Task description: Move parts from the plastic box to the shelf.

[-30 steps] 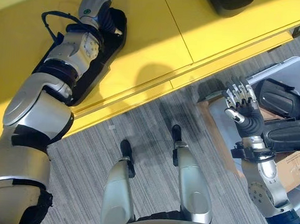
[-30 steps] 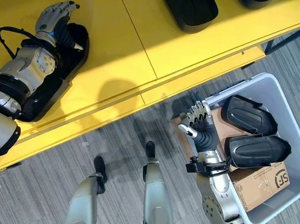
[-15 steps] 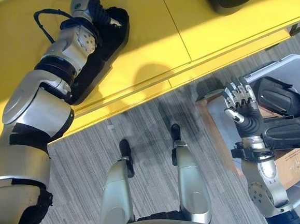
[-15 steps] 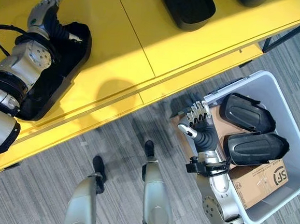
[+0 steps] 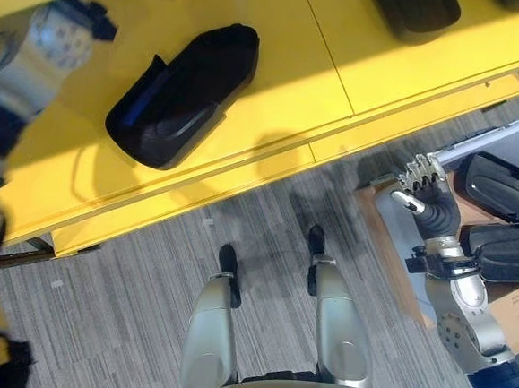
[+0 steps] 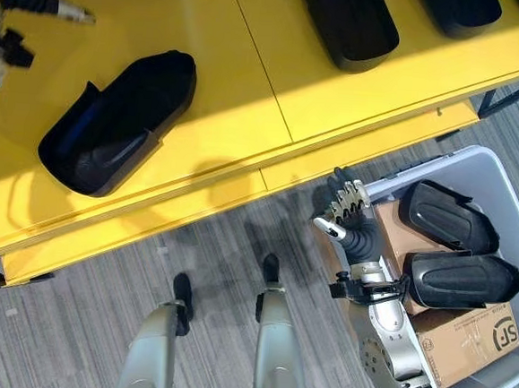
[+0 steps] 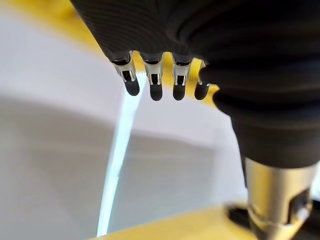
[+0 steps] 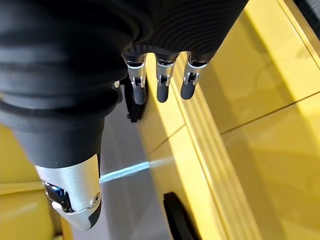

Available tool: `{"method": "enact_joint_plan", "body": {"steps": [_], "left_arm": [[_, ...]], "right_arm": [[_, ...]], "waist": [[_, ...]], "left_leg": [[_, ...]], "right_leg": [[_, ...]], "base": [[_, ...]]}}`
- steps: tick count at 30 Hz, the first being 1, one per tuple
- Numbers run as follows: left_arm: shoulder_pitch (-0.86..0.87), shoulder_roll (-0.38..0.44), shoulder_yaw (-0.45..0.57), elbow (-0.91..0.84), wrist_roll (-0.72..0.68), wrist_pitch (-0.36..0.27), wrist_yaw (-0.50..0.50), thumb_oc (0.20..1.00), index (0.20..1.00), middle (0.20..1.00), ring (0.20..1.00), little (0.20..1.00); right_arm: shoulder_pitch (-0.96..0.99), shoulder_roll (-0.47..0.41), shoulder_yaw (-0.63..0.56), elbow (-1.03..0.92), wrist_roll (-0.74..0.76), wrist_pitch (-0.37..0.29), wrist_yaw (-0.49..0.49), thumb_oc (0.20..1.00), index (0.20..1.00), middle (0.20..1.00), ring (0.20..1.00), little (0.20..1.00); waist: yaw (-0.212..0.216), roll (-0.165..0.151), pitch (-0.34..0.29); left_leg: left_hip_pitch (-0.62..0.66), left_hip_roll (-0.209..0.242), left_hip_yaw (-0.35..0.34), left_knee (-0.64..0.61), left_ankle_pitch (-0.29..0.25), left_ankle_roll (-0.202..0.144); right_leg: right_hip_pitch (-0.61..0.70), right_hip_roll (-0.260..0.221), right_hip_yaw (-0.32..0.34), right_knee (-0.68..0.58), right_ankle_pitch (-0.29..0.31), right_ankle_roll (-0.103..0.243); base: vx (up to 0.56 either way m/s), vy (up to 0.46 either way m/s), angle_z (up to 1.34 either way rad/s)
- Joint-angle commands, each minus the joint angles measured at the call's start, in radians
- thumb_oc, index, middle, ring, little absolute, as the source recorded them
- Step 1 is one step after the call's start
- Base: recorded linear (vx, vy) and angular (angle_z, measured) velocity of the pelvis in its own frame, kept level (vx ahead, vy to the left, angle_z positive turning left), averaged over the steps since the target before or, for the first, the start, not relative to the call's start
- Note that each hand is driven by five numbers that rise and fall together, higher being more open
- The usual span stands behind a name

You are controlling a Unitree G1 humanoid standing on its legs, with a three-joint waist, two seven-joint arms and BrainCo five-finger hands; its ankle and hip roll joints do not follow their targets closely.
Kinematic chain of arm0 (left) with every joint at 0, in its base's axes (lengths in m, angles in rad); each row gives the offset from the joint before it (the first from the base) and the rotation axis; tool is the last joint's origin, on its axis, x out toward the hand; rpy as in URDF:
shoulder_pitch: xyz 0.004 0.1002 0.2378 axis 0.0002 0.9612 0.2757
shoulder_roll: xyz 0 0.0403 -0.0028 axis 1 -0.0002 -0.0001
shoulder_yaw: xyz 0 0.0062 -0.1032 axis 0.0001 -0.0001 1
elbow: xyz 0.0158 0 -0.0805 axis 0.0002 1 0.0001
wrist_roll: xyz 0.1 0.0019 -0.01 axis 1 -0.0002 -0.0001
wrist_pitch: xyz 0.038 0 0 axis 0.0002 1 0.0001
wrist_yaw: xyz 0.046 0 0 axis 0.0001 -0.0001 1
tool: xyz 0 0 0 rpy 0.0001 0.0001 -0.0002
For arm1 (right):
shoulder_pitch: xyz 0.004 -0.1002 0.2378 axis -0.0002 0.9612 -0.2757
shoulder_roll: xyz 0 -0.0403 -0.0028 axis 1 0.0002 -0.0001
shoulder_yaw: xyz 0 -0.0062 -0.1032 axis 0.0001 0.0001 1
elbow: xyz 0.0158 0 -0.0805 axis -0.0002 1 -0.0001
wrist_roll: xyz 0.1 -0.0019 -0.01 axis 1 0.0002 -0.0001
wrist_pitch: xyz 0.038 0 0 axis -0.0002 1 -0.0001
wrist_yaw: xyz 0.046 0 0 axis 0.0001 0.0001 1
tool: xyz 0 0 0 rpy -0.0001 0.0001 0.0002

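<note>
On the yellow shelf (image 6: 250, 85) one black part (image 6: 112, 124) lay placed, left hand (image 6: 54, 5) free with relaxed fingers; the right hand (image 6: 344, 205), fingers released, hovered by the plastic box (image 6: 510, 214), and next should grasp another part (image 6: 455, 277).

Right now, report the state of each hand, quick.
Left hand: open, fingers straight, holding nothing.
Right hand: open, fingers relaxed, empty, beside the grey plastic box.

Four black parts (image 6: 117, 120) on the yellow shelf (image 6: 249, 94); two more and one cardboard box (image 6: 473, 341) in the plastic box (image 6: 511, 191), lower right.
</note>
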Motion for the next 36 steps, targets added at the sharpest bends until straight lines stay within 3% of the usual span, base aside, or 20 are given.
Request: {"method": "enact_joint_plan", "body": {"steps": [1,4,8,30,36], "left_arm": [[0.009,-0.027,0.109,0.107,0.11,-0.054,-0.006,1.0,1.0,1.0,1.0,1.0],[0.032,0.064,0.004,0.003,0.318,-0.067,-0.032,1.0,1.0,1.0,1.0,1.0],[0.062,0.081,-0.028,-0.021,0.378,-0.072,-0.062,1.0,1.0,1.0,1.0,1.0],[0.218,0.007,-0.022,0.024,0.48,-0.08,-0.182,1.0,1.0,1.0,1.0,1.0],[0.137,-0.082,-0.206,0.223,0.636,-0.047,-0.238,1.0,1.0,1.0,1.0,1.0]], "right_arm": [[-0.006,-0.016,-0.065,-0.092,0.012,-0.045,0.036,1.0,1.0,1.0,1.0,1.0],[0.007,-0.031,-0.073,-0.101,0.013,-0.048,0.06,1.0,1.0,1.0,1.0,1.0],[0.017,-0.035,-0.081,-0.105,0.009,-0.045,0.059,1.0,1.0,1.0,1.0,1.0],[0.056,-0.025,-0.12,-0.122,0.012,-0.02,0.075,1.0,1.0,1.0,1.0,1.0],[0.044,-0.048,-0.115,-0.126,0.026,-0.004,0.092,1.0,1.0,1.0,1.0,1.0]], "waist": [[-0.04,-0.022,-0.011],[-0.03,-0.015,-0.006],[-0.027,-0.012,-0.003],[-0.041,-0.014,0.025],[-0.062,-0.024,0.043]], "left_leg": [[-0.012,0.049,-0.09,0.041,-0.037,-0.036],[-0.006,0.047,-0.093,0.042,-0.039,-0.036],[0.0,0.046,-0.093,0.038,-0.039,-0.035],[-0.017,0.052,-0.084,0.059,-0.043,-0.034],[-0.034,0.059,-0.078,0.071,-0.042,-0.033]], "right_leg": [[0.075,-0.066,0.039,0.013,-0.069,0.069],[0.083,-0.072,0.031,0.018,-0.075,0.07],[0.085,-0.073,0.033,0.021,-0.077,0.071],[0.051,-0.067,0.049,0.052,-0.083,0.067],[0.031,-0.059,0.055,0.056,-0.079,0.068]], "base": [[-0.03,0.04,0.23],[-0.02,0.018,0.11],[-0.02,0.011,0.02],[-0.01,0.004,-0.03],[-0.01,-0.004,-0.08]]}}
